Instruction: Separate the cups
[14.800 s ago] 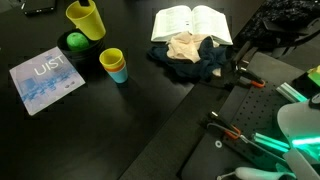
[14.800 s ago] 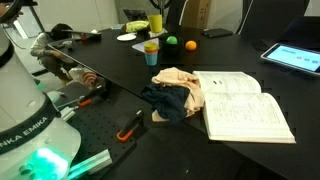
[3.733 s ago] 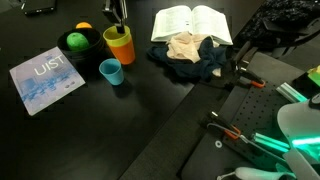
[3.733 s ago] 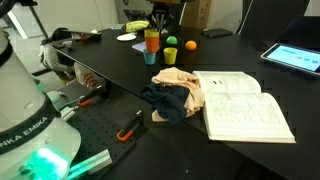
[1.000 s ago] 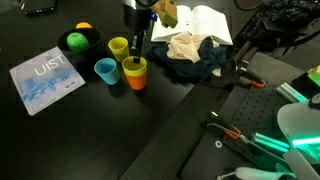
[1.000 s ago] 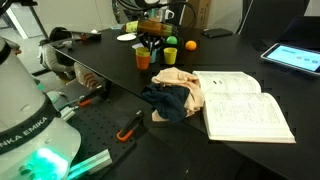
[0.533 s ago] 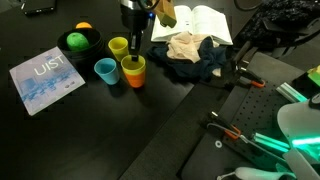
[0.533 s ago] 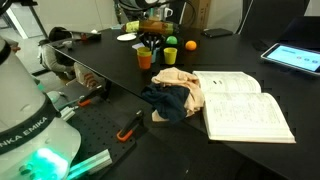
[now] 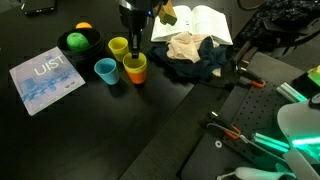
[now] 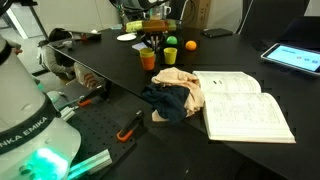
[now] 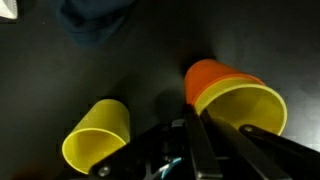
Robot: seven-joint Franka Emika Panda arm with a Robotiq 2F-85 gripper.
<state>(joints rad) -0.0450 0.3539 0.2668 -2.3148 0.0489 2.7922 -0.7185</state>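
Observation:
My gripper [image 9: 136,50] [image 10: 148,44] [image 11: 197,115] is shut on the rim of a yellow cup [image 11: 245,108]. That cup is nested inside the orange cup [image 9: 135,72] [image 10: 147,60] [image 11: 210,75]. One finger is inside the yellow cup and the other is outside the rim. A second yellow cup [image 9: 118,46] [image 11: 95,135] stands alone just beside them. The light blue cup [image 9: 105,70] stands alone too, nearer the booklet. In an exterior view the nested cups hide the blue cup.
A black bowl [image 9: 72,50] holds a green ball, with an orange ball behind it. A blue booklet [image 9: 45,78] lies beside the cups. An open book [image 9: 192,22] [image 10: 240,105] and crumpled cloths [image 9: 192,52] [image 10: 172,92] lie on the other side. A tablet [image 10: 295,55] lies farther off.
The gripper and the nested yellow and orange cups have moved down and to the side. The other cups now stand apart.

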